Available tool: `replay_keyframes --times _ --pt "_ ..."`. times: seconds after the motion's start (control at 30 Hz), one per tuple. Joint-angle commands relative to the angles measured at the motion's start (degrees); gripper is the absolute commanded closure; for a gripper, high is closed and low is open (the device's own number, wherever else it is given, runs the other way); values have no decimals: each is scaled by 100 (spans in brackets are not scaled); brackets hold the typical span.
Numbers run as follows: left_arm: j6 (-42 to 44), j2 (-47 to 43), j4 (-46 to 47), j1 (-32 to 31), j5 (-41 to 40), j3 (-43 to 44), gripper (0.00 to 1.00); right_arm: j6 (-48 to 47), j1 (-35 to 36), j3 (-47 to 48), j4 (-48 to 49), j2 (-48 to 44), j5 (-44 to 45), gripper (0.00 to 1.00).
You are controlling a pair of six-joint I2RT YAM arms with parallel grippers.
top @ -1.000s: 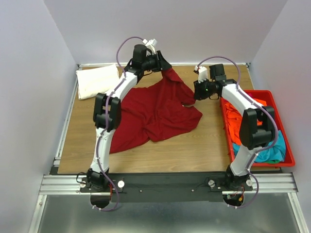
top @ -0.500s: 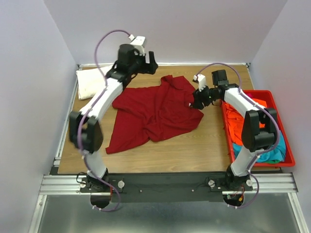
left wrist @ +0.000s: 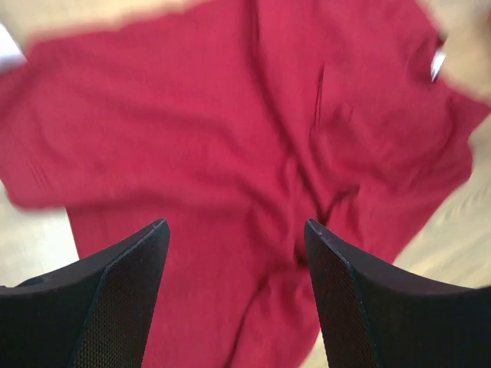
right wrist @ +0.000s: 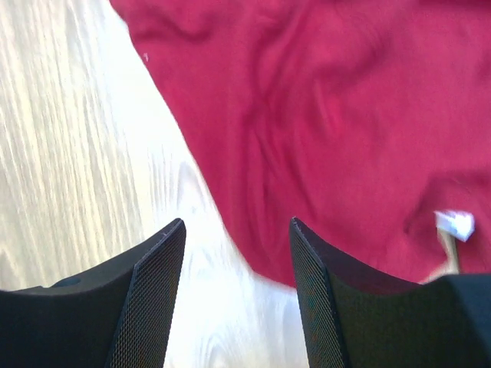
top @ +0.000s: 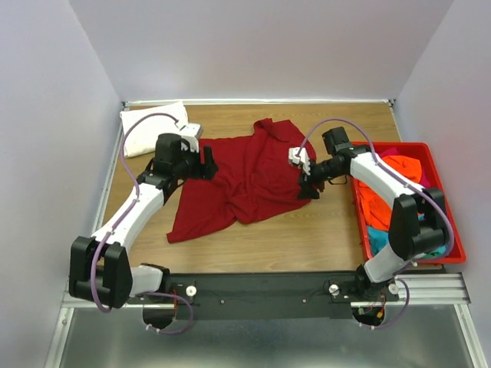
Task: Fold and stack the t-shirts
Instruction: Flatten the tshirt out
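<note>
The dark red t-shirt (top: 245,176) is spread rumpled at the middle of the table (top: 307,238), flanked by the left gripper (top: 209,162) and right gripper (top: 307,186), whose jaws are parted wide with nothing gripped; the folded white t-shirt (top: 149,126) is laid at the far-left corner.

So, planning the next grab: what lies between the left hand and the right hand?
Only the dark red t-shirt, crumpled on the table, between left hand and right hand; the top view shows it.

Overhead camera looks down; both wrist cameras closely share the red t-shirt (top: 245,172).
</note>
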Motion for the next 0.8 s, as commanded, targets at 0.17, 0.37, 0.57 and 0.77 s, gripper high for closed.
replay_keyframes --times 0.17,0.37,0.57,0.77 --pt "731 -1600 -204 -6 -557 -438 23 -348 690 1791 -247 1899 -272 37" --pt "697 -2568 183 -6 -1385 -993 22 600 1076 3181 -247 2903 0 41" --pt "793 -3051 368 3 -1517 -1116 21 1777 1314 3586 51 3360 790 51" --pt "810 -3061 385 -6 -1386 -1125 21 2201 1375 3542 192 3518 1300 57"
